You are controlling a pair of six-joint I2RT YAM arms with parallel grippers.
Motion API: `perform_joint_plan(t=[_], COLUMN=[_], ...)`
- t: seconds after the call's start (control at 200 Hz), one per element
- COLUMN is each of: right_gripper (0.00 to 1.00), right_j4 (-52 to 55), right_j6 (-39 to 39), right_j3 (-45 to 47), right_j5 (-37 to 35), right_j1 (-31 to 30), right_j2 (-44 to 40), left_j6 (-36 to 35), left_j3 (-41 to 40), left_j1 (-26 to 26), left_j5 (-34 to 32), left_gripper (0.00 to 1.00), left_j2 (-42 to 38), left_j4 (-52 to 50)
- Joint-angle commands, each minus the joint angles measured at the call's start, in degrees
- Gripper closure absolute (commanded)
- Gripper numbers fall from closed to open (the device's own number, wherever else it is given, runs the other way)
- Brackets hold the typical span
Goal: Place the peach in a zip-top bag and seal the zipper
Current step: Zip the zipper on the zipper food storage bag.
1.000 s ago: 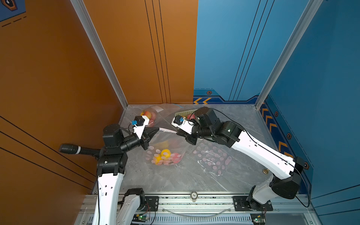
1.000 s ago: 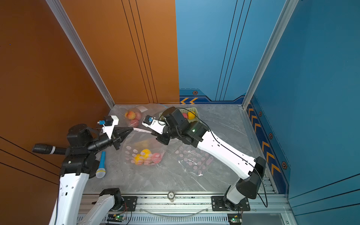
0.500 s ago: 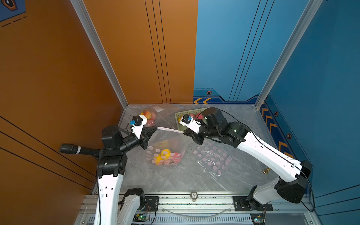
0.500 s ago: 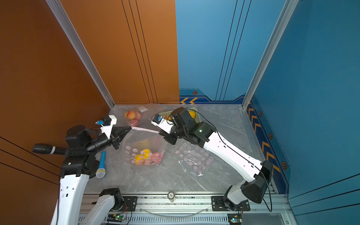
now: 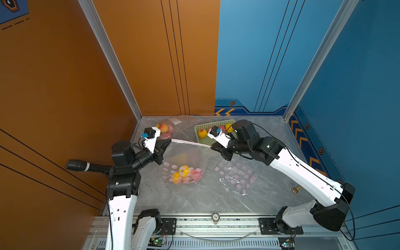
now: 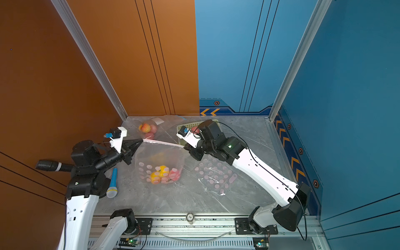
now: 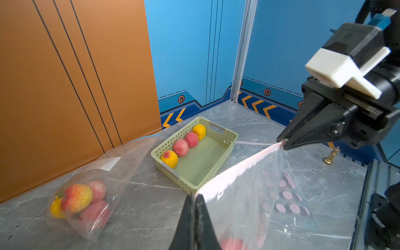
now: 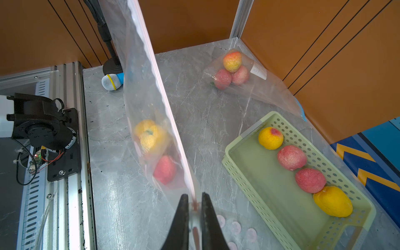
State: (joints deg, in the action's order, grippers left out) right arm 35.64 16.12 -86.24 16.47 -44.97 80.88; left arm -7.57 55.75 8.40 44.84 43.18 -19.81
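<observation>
2 end effectors, both clamped on 1 zip-top bag (image 5: 184,157). L end effector (image 5: 169,141) pinches one end of the pink zipper strip (image 5: 190,143); R end effector (image 5: 213,147) pinches the other end. Strip is stretched straight btwn them. Bag hangs below the strip, bottom down on tabletop (image 5: 194,201).

Inside, low btwn the 2 end effectors: yellow peach (image 5: 183,168) + red peach (image 5: 195,173). Exact count is unclear thru the plastic.

Just beyond R end effector: 1 green basket (image 7: 226,138) w/ 4 peaches in a row, 2 yellowish at the ends, 2 pink btwn.

Beyond L end effector: 2nd clear bag (image 7: 112,173), at least 3 peaches in it.

Under R arm, on the near side of its end effector: 3rd bag (image 5: 233,175), flat, pink dots.

1 blue toy mic (image 6: 113,180) lies beside L arm.
</observation>
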Motion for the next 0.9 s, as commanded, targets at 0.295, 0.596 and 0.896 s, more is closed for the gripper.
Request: perform_joint_plan(t=[0.295,0.596,0.896], right_gripper=[1.00,0.99,0.36], right_j4=[3.4,-2.0,-9.1], right_j6=[-1.7,-5.2,-10.3], right_j3=[2.3,1.8,-6.6], right_j5=[-1.7,-2.0,-9.3], right_j1=[1.7,1.3,-0.6], right_j2=[-3.1,-1.7,5.3], left_j6=[3.3,5.5,18.5], left_j3=[-1.4,-2.5,-2.0], left_j1=[1.9,2.0,2.0], left_j5=[-4.6,-2.5,-18.5], left_gripper=[1.00,1.00,1.00], left_j2=[-0.5,-0.2,5.1], left_j4=[4.3,6.4,15.6])
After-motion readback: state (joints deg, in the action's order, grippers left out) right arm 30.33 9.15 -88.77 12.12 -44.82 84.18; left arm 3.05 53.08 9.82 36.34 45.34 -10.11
